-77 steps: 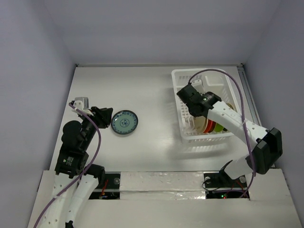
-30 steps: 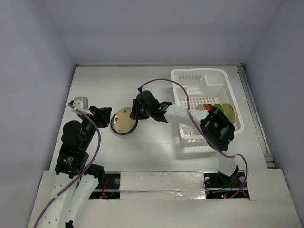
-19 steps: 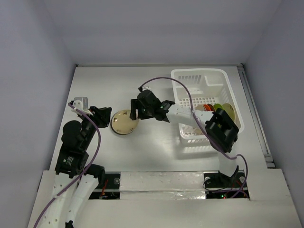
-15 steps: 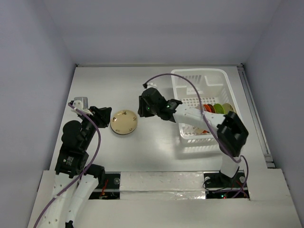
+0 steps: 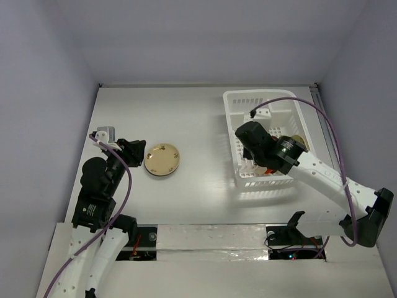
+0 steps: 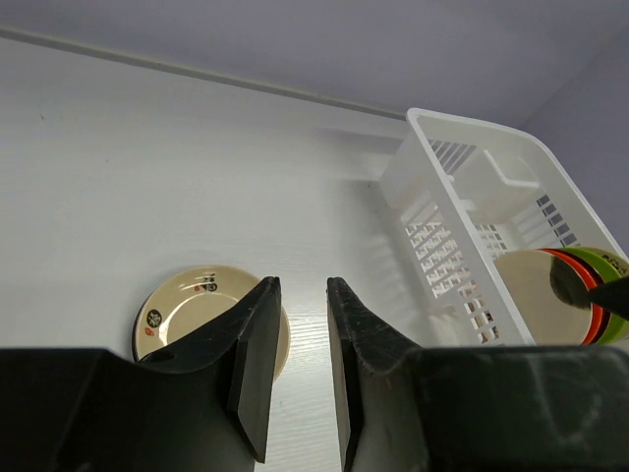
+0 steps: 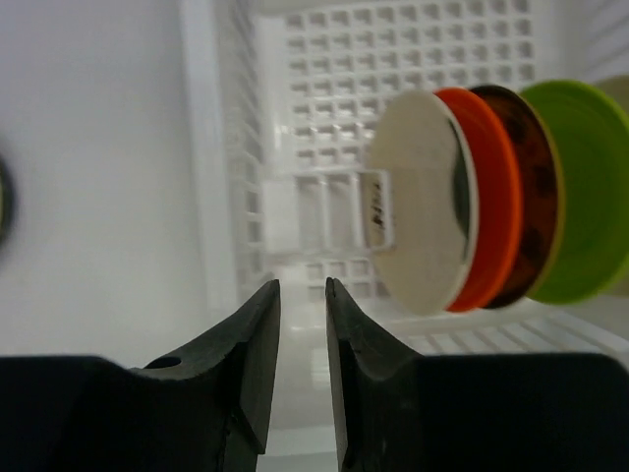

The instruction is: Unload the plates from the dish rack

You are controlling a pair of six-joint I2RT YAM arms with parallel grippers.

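Note:
A cream plate (image 5: 162, 159) with small marks lies flat on the table left of centre; it also shows in the left wrist view (image 6: 193, 307). The teal plate is hidden. The white dish rack (image 5: 268, 112) stands at the right. In it, upright in a row, are a cream plate (image 7: 421, 203), an orange-red plate (image 7: 494, 197), a brown plate (image 7: 534, 193) and a yellow-green plate (image 7: 582, 187). My right gripper (image 7: 301, 285) is open and empty above the rack's near left part (image 5: 250, 158), left of the cream plate. My left gripper (image 6: 301, 283) is open and empty, just left of the table plate (image 5: 138, 152).
The rack's far half (image 7: 393, 59) holds no plates. A raised white strip (image 5: 211, 239) runs along the table's near edge. Grey walls close in the table at the back and sides.
My right gripper set the cream plate down on the teal plate, let go, and swung back right over the rack. The left arm has not moved.

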